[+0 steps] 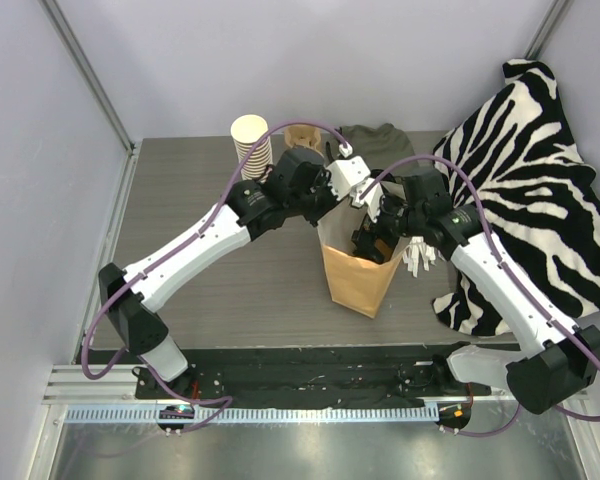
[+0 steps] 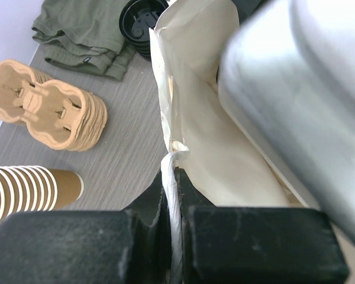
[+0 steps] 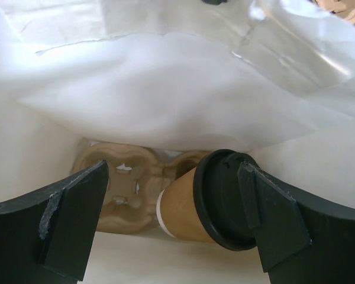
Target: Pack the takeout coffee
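Where the overhead camera looks down, paper bag (image 1: 358, 280): upright and open-mouthed on the table (image 1: 230, 290), between the two arms.
Left gripper (image 1: 348, 190): at the bag's far rim; its fingers cannot be made out from here.
Right gripper (image 1: 375, 240): reaches down inside the bag's mouth.
Coffee cup: not visible in this view.
Far edge of table: stack of cups (image 1: 250, 140), cup carriers (image 1: 300, 135) and green cloth (image 1: 375, 140) in a row; striped cloth (image 1: 520, 180) at the right.

Left wrist, left gripper (image 2: 173, 195): fingers pressed together, pinching the bag's (image 2: 207, 136) rim between them.
Beside the bag: cup carriers (image 2: 59, 112), green cloth (image 2: 83, 32), black lids (image 2: 139, 21), stack of cups (image 2: 23, 192).

Right wrist, right gripper (image 3: 173, 177): fingers spread wide and holding nothing; one finger stands clear of the cup, and the other overlaps the lid's edge, contact unclear.
Coffee cup (image 3: 186, 210): deep in the bag, tilted, its lid (image 3: 225, 198) towards the camera, resting on a cardboard tray (image 3: 115, 192) at the bottom.
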`<state>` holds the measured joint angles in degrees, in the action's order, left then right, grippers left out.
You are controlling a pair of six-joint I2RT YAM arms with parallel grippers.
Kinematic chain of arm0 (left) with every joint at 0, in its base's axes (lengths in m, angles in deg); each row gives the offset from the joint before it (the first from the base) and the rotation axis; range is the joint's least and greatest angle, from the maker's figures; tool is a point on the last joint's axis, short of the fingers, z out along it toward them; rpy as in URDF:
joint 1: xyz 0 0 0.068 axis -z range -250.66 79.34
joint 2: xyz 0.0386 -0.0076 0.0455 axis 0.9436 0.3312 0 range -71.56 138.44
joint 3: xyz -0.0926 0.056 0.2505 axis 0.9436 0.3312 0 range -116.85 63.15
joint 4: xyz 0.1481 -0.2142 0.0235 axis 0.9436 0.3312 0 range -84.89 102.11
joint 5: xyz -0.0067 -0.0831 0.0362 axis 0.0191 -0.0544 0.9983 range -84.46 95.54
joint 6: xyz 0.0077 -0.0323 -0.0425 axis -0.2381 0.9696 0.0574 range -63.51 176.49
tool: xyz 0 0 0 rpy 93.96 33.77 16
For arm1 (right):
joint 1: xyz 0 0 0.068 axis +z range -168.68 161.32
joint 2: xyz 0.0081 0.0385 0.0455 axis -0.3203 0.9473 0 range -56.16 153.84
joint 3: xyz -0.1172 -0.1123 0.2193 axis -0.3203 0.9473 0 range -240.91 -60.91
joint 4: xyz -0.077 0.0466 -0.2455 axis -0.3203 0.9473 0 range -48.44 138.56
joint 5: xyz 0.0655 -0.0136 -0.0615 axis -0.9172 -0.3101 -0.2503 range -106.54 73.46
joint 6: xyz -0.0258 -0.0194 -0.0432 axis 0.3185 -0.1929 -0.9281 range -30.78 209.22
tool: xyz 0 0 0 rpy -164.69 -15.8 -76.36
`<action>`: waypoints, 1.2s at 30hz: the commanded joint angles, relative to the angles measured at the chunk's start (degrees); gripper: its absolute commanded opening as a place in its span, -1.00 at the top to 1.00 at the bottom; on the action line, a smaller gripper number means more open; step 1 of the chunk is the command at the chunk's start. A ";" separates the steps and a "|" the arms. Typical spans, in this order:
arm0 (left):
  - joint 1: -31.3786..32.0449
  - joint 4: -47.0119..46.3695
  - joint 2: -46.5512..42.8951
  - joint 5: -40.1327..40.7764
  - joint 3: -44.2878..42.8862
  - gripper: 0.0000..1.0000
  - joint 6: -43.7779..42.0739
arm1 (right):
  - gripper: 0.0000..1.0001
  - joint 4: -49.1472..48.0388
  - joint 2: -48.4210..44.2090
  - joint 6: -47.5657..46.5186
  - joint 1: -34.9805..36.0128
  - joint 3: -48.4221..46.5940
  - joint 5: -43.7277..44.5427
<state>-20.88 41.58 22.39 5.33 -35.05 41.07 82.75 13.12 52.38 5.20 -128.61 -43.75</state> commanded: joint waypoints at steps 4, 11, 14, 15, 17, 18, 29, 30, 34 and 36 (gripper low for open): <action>0.23 -2.19 -2.63 2.14 0.98 1.00 -0.58 | -0.99 -7.79 -2.21 3.44 -0.06 2.04 -1.45; 0.14 -2.02 -2.63 3.11 1.34 1.00 -0.66 | -1.00 -10.07 -5.03 5.20 -0.15 4.59 -1.19; 0.14 -1.93 -2.55 3.11 1.51 1.00 -0.58 | -1.00 -11.92 -5.99 6.95 -0.41 5.47 -1.36; 0.14 -1.84 -2.63 3.28 1.43 1.00 -0.49 | -0.99 -12.97 -6.26 7.31 -0.50 5.82 -1.45; -0.29 -1.84 -2.55 3.46 1.43 1.00 -0.40 | -1.00 -13.68 -6.96 8.09 -0.59 6.53 -1.63; -0.30 -1.67 -2.37 3.55 1.42 1.00 -0.40 | -0.99 -14.38 -7.14 8.45 -0.67 6.79 -1.71; -0.56 -1.66 -2.90 4.51 1.86 1.00 -0.14 | -1.00 -22.03 -9.60 15.39 -1.20 9.52 -1.10; -0.56 -1.75 -2.90 4.69 1.95 1.00 -0.14 | -1.00 -22.81 -9.95 16.09 -1.20 9.78 -1.27; -0.65 -2.02 -2.99 5.39 2.30 1.00 0.04 | -0.99 -25.89 -11.18 18.20 -1.20 11.71 -1.45; -0.65 -2.28 -3.07 5.92 2.57 1.00 0.04 | -0.99 -28.25 -11.70 19.17 -1.20 12.59 -1.19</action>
<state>-20.79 40.97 21.58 7.89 -32.99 41.25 62.16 4.18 68.25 4.33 -116.85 -44.51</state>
